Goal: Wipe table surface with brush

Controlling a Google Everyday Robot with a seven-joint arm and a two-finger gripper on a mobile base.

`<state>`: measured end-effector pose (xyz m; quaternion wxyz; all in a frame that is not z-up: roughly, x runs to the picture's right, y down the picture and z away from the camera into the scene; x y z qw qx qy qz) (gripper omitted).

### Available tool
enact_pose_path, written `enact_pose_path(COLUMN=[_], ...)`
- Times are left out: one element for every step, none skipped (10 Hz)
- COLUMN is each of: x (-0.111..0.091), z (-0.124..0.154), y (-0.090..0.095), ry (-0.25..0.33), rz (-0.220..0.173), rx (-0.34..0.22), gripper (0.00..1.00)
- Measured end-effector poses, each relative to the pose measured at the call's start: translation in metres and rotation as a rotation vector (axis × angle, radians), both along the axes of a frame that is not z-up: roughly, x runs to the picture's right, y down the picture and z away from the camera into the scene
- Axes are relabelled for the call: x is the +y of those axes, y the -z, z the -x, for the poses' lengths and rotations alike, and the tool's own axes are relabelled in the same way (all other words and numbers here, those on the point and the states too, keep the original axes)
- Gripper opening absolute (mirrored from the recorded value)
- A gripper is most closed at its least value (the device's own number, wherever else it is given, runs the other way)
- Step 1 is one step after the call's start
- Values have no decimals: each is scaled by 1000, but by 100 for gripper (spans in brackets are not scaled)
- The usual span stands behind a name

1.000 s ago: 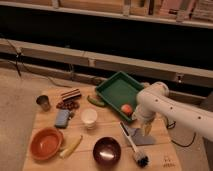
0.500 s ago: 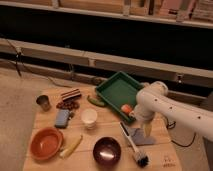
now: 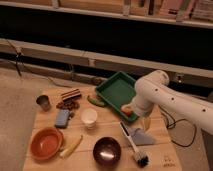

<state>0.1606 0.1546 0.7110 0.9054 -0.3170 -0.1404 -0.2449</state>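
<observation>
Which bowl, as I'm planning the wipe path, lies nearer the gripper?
The dark bowl, at the front edge beside the brush. The gripper hangs over the dustpan just right of it; the orange bowl sits at the front left corner.

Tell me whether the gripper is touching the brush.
No. The camera view shows the gripper well above the grey dustpan, right beside the brush, but with a clear gap between them.
</observation>
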Motion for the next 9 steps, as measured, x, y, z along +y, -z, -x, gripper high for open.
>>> enact_pose_path(x=[4, 15, 24, 40, 50, 60, 68, 72, 77], z=[0, 0, 0, -1, 0, 1, 2, 4, 10], y=[-1, -8, -14, -24, -32, -36, -36, -30, -25], ry=[13, 30, 42, 61, 67, 70, 76, 88, 110], rz=[18, 43, 58, 81, 88, 100, 110, 120, 128], rx=[-29, -74, -105, -151, -177, -207, -239, -265, -292], gripper=[80, 80, 80, 80, 80, 80, 80, 80, 80])
